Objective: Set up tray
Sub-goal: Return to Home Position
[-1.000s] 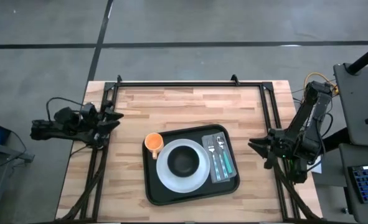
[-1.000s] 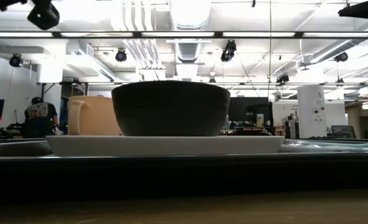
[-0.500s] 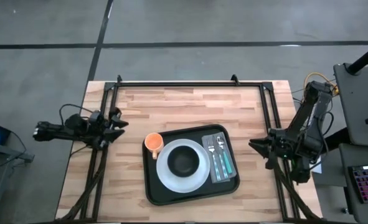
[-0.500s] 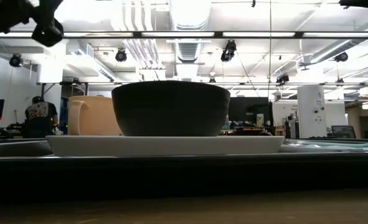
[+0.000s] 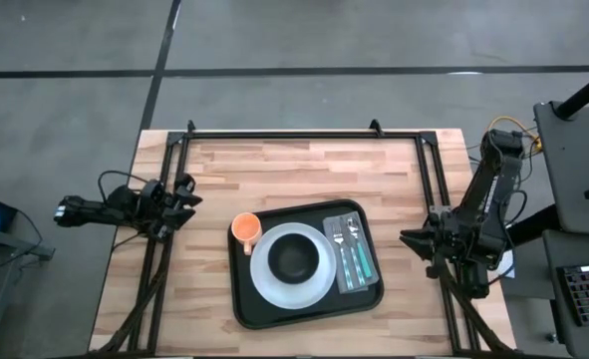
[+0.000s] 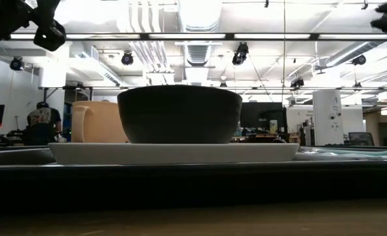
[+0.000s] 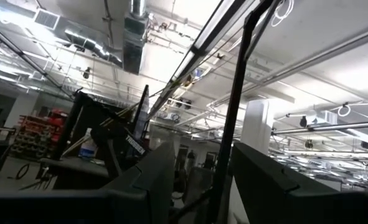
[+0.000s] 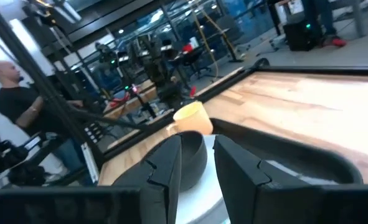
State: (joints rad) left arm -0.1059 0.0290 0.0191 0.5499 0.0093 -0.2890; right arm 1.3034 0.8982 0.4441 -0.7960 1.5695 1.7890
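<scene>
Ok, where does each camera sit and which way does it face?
High: overhead, straight down on table; left gripper, right gripper at its opposite edges.
Low: tabletop height, level across tray into room; arm parts in top corners.
Left wrist: tilted up at ceiling; own open fingers.
Right wrist: across tray toward orange cup; own open fingers.
Shared: all but left wrist show the cup.
</scene>
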